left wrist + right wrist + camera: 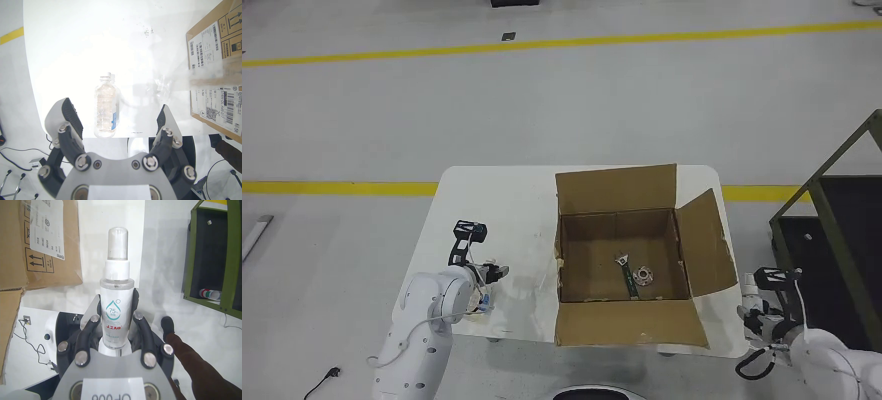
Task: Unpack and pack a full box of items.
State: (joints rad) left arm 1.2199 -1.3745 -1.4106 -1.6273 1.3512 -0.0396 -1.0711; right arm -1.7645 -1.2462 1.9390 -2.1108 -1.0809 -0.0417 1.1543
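From above, the box (622, 255) sits open on the table (502, 200), flaps spread, with a wrench (625, 272) and a round fitting (644, 273) on its floor. The side flap juts out toward my right arm, so a low carry could catch it and shove the box. In the left wrist view my left claw (116, 111) is released. Between its spread fingers shows a clear water bottle (105, 102), lying on its side at the table's very edge, and I judge that one finger touching first would roll it off. In the right wrist view my right claw (117, 304) is clenched on a spray bottle (117, 279), gripped low on its body, just beside the box's outer wall; being top-heavy, it may tip or slip if I swing fast
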